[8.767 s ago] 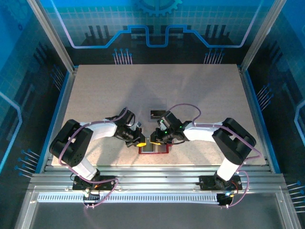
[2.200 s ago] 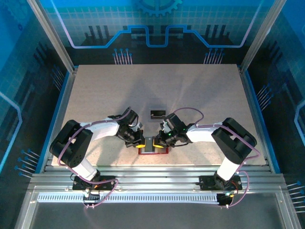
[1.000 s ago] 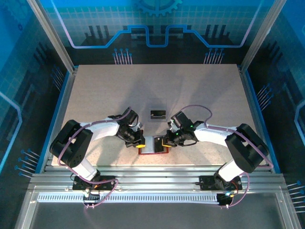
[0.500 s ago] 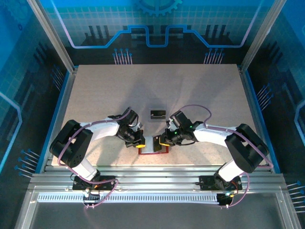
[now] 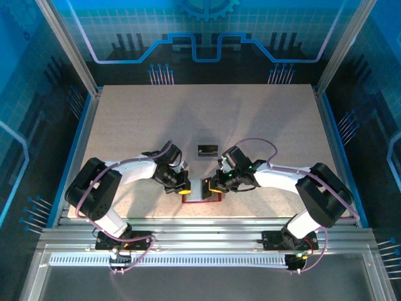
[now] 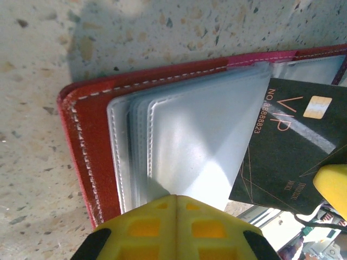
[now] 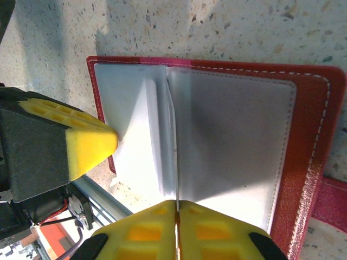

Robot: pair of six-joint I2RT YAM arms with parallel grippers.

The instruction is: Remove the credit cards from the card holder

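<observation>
Speckled table [image 5: 125, 125], near edge: one card partway out, my right side has it.
My left gripper [image 6: 174, 203], pressed together, bears on the pale pockets [image 6: 190, 135] of the open card holder [image 6: 87, 141]. The dark credit card [image 6: 282, 151] juts from those pockets toward 3 o'clock, pinched edge-on in my right gripper [image 7: 177, 208], the nearer one. I judge the pull should run toward 3 o'clock, away from the pinning side.
</observation>
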